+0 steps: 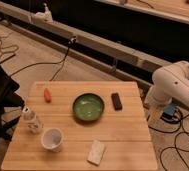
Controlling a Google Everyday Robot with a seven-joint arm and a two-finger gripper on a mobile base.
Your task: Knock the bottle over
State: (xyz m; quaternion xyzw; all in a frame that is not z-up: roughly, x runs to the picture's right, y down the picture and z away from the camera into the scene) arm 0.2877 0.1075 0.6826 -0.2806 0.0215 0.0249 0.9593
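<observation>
The bottle (pixel 32 120) stands upright at the desk's (pixel 130 145) left edge; my arm (pixel 177 84) and jaws hang off its right edge, well apart; whether the jaws are spread I cannot tell.

No text, brand, number or sign is legible. The bottle (pixel 32 120), at the left side of the wooden table (pixel 133 145), carries a pale label, but no print on it can be made out. White cup (pixel 52 138) just beside the bottle: plain, no marking seen. Green bowl (pixel 88 107), dark bar (pixel 117 101), small orange item (pixel 47 94) and pale flat packet (pixel 96 151): no lettering discernible on any of them. The white robot arm (pixel 175 82), at the right past the table edge, shows no readable logo. The gripper is in the camera's view.
</observation>
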